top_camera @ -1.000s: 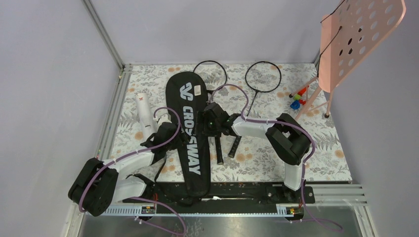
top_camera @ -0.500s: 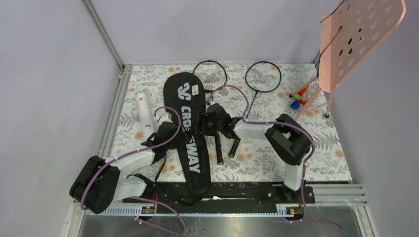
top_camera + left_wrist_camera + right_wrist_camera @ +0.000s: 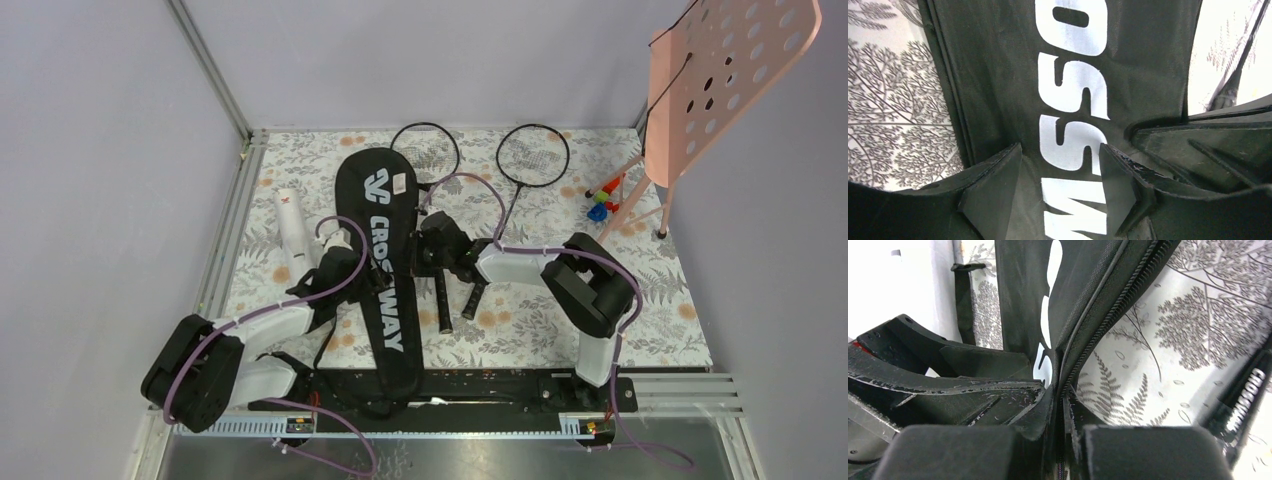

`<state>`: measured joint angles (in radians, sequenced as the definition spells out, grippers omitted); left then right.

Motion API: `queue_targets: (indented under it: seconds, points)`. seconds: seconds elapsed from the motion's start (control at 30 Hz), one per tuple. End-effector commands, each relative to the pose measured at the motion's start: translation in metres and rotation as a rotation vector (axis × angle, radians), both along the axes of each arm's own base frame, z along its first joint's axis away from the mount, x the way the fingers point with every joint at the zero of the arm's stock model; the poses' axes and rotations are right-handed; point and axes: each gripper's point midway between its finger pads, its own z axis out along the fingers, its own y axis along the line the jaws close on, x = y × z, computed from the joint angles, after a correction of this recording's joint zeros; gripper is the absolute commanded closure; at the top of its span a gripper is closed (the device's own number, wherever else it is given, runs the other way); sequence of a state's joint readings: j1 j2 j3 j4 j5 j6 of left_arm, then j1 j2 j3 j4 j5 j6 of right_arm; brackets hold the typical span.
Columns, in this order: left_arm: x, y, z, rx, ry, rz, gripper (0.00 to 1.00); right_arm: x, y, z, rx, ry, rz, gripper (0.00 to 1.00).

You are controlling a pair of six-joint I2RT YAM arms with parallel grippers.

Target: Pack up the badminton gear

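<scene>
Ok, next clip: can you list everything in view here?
racket bag: one, black with white lettering, table centre
rackets: two, black, heads at far edge
tube: one, white, left of bag
perforated board: one, pink, on stand, far right
toys: several, red and blue, by stand's foot
table cover: one, floral, under everything
left hand: open, black, over bag lettering
right hand: shut, black, pinching bag's zipper edge

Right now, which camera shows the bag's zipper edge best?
Right wrist: the zipper edge runs through the frame close up, its teeth clear, pinched in the right claw. Top external shows the whole bag, but the zipper is too small. Left wrist shows only the bag's printed face.
</scene>
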<state>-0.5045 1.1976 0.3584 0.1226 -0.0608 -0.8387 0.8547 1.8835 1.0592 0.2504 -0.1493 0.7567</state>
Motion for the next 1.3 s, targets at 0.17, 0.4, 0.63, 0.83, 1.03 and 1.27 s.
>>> queue_targets:
  seconds: [0.17, 0.4, 0.63, 0.83, 1.03, 1.27]
  points:
    - [0.003, -0.005, 0.066, -0.033, -0.085, -0.036, 0.33, -0.006, -0.032, 0.072, -0.15, -0.397, 0.27, 1.0]
    - [0.037, -0.014, 0.156, -0.049, -0.254, -0.028, 0.16, -0.009, -0.044, 0.091, -0.21, -0.513, 0.344, 1.0]
    - [0.073, -0.037, 0.182, -0.003, -0.257, -0.088, 0.01, -0.01, -0.047, 0.092, -0.325, -0.569, 0.383, 1.0]
    - [0.092, -0.047, 0.165, 0.084, -0.151, -0.124, 0.01, -0.008, -0.05, 0.095, -0.381, -0.61, 0.367, 1.0]
    - [0.097, -0.061, 0.151, 0.085, -0.12, -0.158, 0.01, -0.01, -0.047, 0.097, -0.429, -0.637, 0.36, 1.0]
    - [0.1, -0.068, 0.139, 0.099, -0.095, -0.171, 0.03, -0.016, -0.039, 0.096, -0.424, -0.647, 0.376, 1.0]
